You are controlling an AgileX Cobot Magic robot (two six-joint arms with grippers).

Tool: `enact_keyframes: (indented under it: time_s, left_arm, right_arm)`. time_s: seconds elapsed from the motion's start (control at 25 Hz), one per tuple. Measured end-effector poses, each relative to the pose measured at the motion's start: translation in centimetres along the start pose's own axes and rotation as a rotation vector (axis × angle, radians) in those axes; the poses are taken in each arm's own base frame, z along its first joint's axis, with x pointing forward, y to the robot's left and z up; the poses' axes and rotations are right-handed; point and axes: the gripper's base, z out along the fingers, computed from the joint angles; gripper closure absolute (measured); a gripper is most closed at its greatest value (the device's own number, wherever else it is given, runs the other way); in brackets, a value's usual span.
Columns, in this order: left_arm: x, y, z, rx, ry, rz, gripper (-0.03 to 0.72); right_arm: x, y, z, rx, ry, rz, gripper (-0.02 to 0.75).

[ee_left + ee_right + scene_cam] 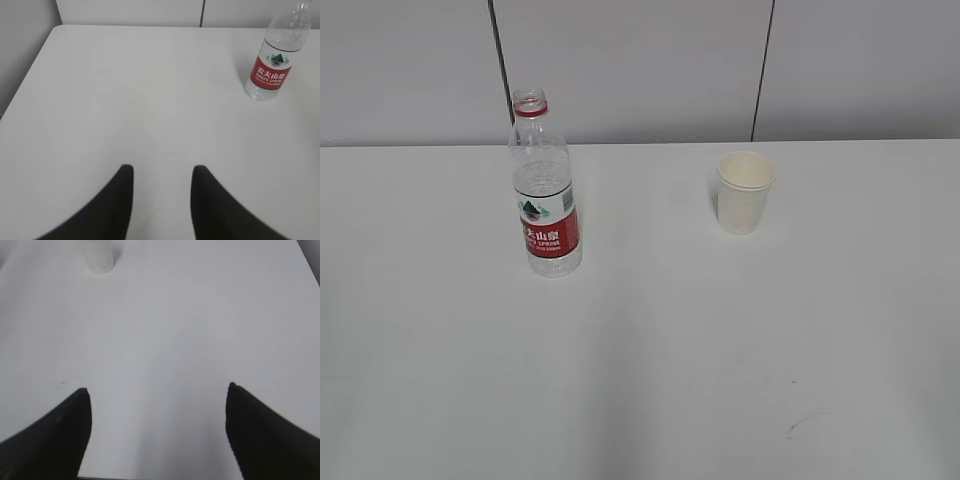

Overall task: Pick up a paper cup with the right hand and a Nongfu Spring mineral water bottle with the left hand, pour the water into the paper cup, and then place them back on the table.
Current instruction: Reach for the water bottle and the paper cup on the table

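Observation:
The Nongfu Spring bottle (545, 190) stands upright and uncapped on the white table (640, 350), left of centre, part filled with water. It also shows in the left wrist view (274, 57) at the far right. The paper cup (745, 192) stands upright to its right, and its lower part shows at the top of the right wrist view (98, 257). My left gripper (163, 170) is open and empty, well short of the bottle. My right gripper (158, 389) is open wide and empty, far from the cup. Neither arm shows in the exterior view.
A small dark scratch mark (803, 424) lies on the table near the front right, also in the right wrist view (69, 382). A grey panelled wall (640, 70) stands behind the table. The table's left edge (30, 75) shows in the left wrist view.

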Motion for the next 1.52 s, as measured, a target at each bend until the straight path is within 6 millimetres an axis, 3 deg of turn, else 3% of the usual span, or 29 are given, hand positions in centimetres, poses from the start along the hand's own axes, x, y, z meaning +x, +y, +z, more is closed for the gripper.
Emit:
enact_keyframes:
  time_s: [0.52,0.72,1.24,1.52]
  left_arm:
    - [0.0,0.0,0.0,0.0,-0.001,0.0,0.449]
    - [0.0,0.0,0.0,0.0,-0.001,0.0,0.449]
    - [0.0,0.0,0.0,0.0,-0.001,0.0,0.449]
    - [0.0,0.0,0.0,0.0,-0.001,0.0,0.449]
  right_arm:
    - [0.0,0.0,0.0,0.0,-0.002,0.0,0.137]
    - [-1.9,-0.1,-0.2,0.003,-0.051,-0.007,0.139]
    - [-8.9,-0.6,6.4,0.029,-0.212,-0.03,0.149]
    - [-11.0,-0.8,10.6,0.033,-0.286,-0.031,0.152]
